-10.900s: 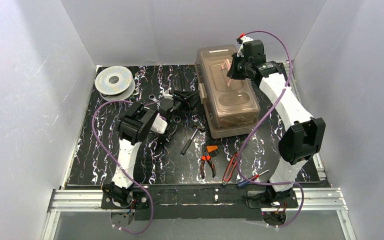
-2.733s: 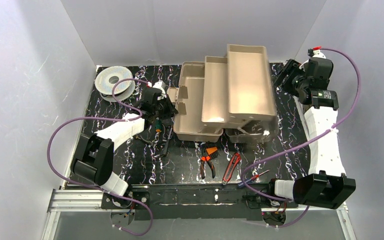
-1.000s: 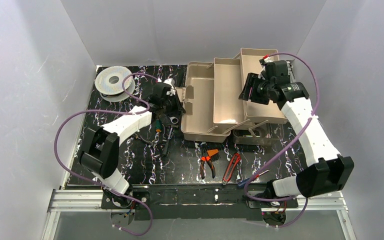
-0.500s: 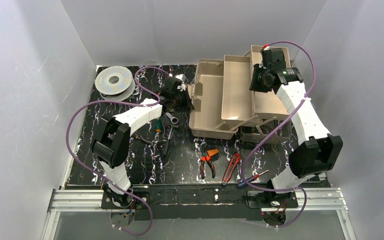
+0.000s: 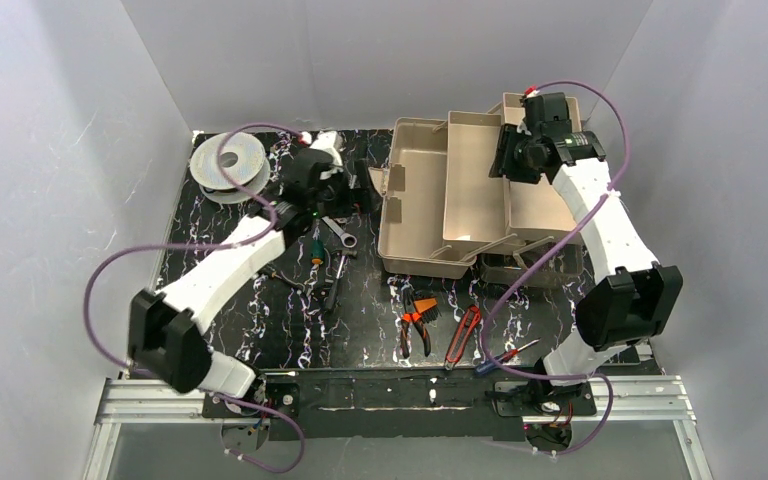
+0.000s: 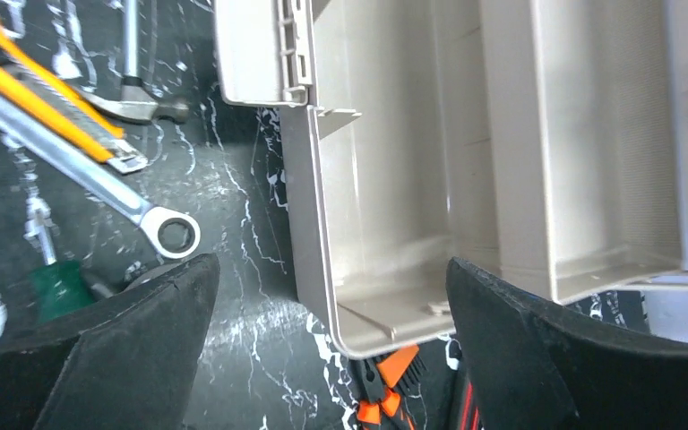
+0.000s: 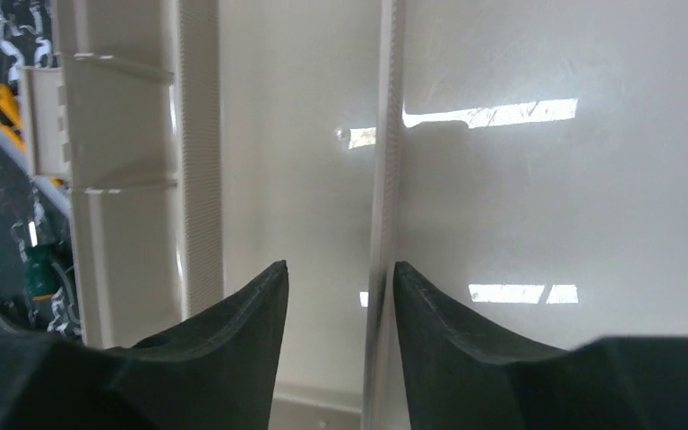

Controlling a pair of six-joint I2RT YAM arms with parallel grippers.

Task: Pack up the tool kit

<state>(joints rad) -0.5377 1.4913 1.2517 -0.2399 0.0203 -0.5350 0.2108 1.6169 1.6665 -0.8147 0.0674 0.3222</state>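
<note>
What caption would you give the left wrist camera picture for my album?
Open left gripper hovering over the unfolded beige plastic toolbox, silver ring spanner lying alongside.

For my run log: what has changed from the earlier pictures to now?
The tool kit, closed at first, now lies open with its trays fanned out, and it has slid right. The right pincer came in and now straddles a tray wall; its grip is unclear. The left pincer, open, drew back toward the spool. The pliers and red cutter stayed put.

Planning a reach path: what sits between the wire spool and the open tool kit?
Top view: the left gripper hangs between spool and tool kit, a wrench beside it.
</note>
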